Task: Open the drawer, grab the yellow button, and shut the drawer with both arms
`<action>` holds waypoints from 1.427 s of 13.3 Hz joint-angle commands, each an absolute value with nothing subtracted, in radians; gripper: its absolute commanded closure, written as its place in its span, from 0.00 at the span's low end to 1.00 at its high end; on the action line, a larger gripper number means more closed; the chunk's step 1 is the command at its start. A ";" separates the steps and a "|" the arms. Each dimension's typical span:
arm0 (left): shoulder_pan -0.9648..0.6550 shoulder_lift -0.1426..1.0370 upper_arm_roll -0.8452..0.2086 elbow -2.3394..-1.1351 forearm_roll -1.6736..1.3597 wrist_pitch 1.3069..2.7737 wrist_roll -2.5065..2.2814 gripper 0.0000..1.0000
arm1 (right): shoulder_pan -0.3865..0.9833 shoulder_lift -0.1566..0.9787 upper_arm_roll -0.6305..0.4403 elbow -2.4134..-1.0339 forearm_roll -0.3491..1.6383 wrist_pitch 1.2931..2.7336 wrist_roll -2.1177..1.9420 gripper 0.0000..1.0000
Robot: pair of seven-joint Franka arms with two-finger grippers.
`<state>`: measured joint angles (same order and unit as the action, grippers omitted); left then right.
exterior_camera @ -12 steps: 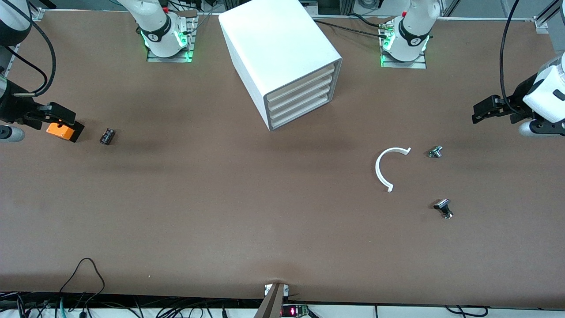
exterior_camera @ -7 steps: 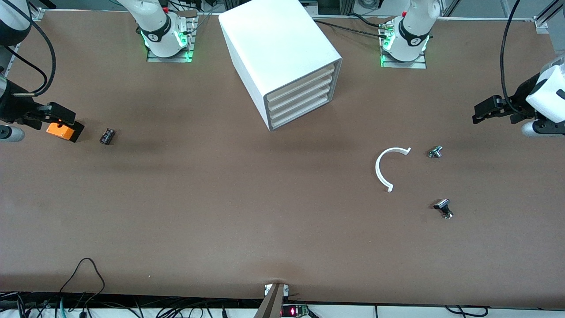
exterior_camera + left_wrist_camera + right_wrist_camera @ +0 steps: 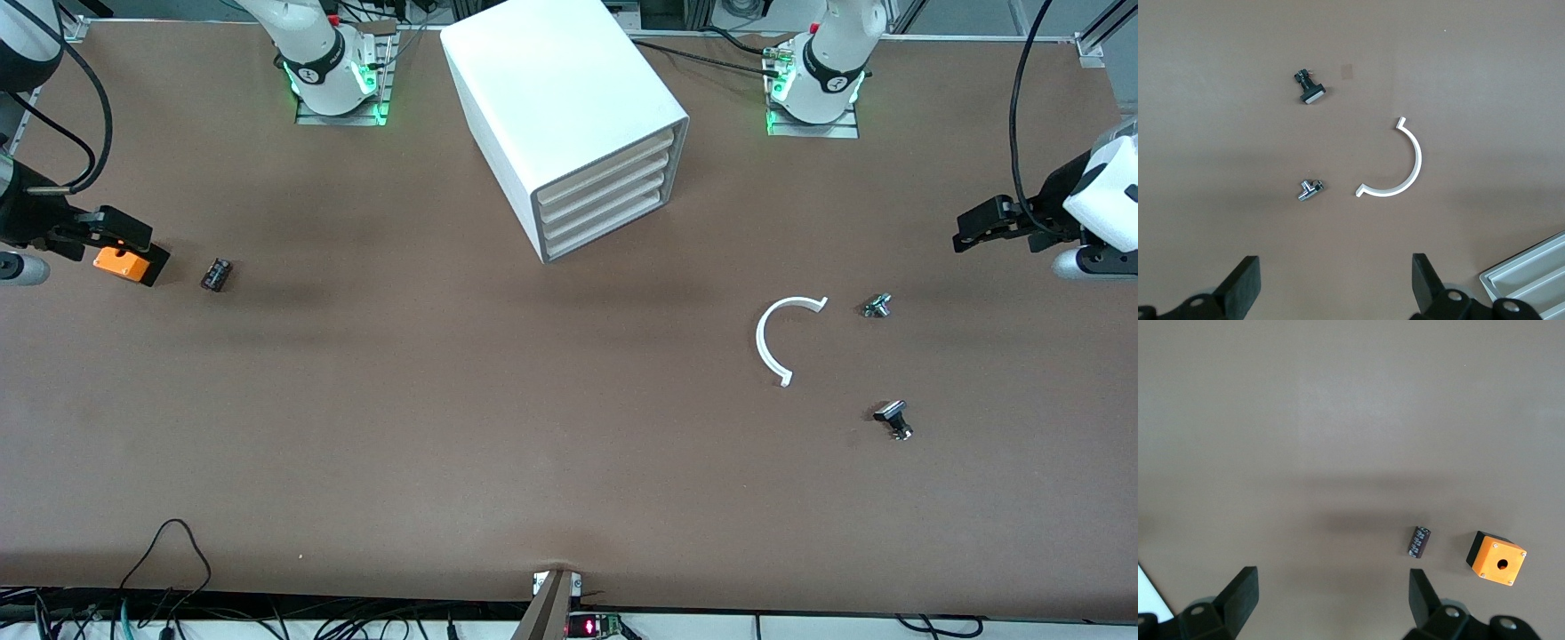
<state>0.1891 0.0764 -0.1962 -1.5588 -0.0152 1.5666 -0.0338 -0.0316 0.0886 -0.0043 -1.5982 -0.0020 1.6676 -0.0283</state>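
So nothing's begun: both my left gripper (image 3: 965,233) and right gripper (image 3: 133,244) hang wide and empty, top drawer (image 3: 605,166) shut, needing a pull

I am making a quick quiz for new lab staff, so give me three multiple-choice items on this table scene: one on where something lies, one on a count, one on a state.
1. Where does the white curved piece lie?
A. On top of the cabinet
B. On the table, toward the left arm's end, nearer the front camera than the cabinet
C. In the orange box

2. How many drawers does the white cabinet show?
A. Two
B. Four
C. Six

3. What is the state of the top drawer?
A. Pulled fully out
B. Lifted out onto the table
C. Pushed in

Answers:
1 B: it lies flat on the bare table, beside two small metal parts.
2 B: four stacked fronts show on its open face.
3 C: its front sits level with the three below; the left gripper and right gripper are both open, away from it.
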 commanded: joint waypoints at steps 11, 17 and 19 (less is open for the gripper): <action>0.186 0.097 -0.215 -1.514 -0.032 1.542 -0.020 0.00 | -0.023 0.118 0.000 -1.585 -0.002 1.649 -0.044 0.00; 0.167 0.193 -0.262 -1.514 -0.018 1.464 -0.026 0.00 | -0.025 0.123 0.000 -1.586 0.003 1.646 -0.044 0.00; 0.184 0.204 -0.261 -1.526 -0.038 1.466 -0.012 0.00 | -0.017 0.135 0.002 -1.588 0.002 1.647 -0.044 0.00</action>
<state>0.1737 0.1713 -0.2586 -1.5518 -0.0168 1.4954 -0.0338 -0.0241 0.1224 -0.0002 -1.5984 -0.0020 1.6610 -0.0323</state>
